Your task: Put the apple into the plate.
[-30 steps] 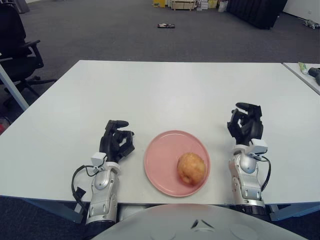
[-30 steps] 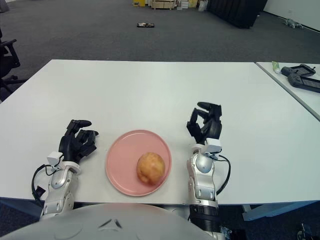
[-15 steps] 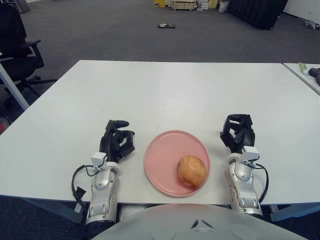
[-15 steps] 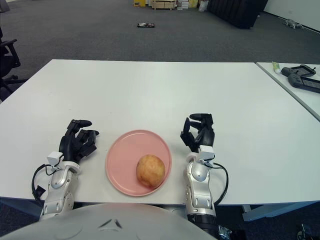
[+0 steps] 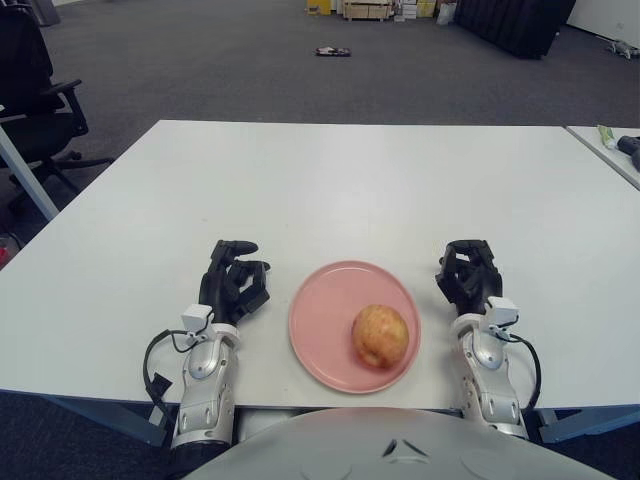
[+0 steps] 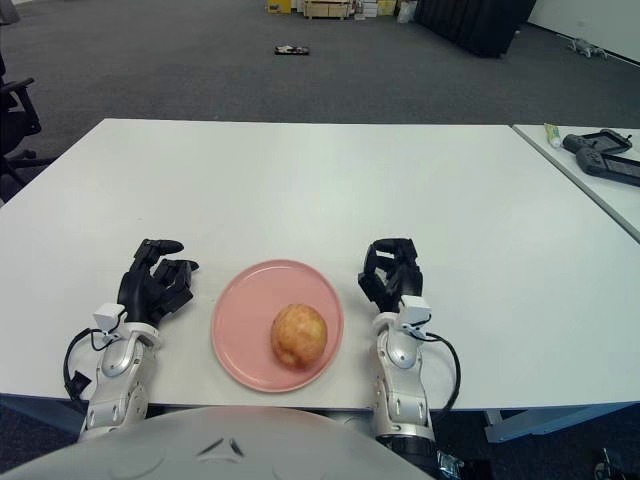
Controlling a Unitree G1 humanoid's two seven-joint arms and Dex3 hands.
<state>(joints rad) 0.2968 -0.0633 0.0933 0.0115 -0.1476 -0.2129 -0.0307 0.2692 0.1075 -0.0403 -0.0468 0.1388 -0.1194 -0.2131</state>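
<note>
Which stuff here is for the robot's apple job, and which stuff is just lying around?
For the job:
apple, already lying in the plate
pink plate
right hand, just right of the plate, holding nothing
left hand, just left of the plate, holding nothing

Just lying around:
office chair, far left
dark gadgets on the next table, far right
small dark thing on the floor

Office: grey carpet [image 5: 230,70]; swivel chair [image 5: 35,95]
</note>
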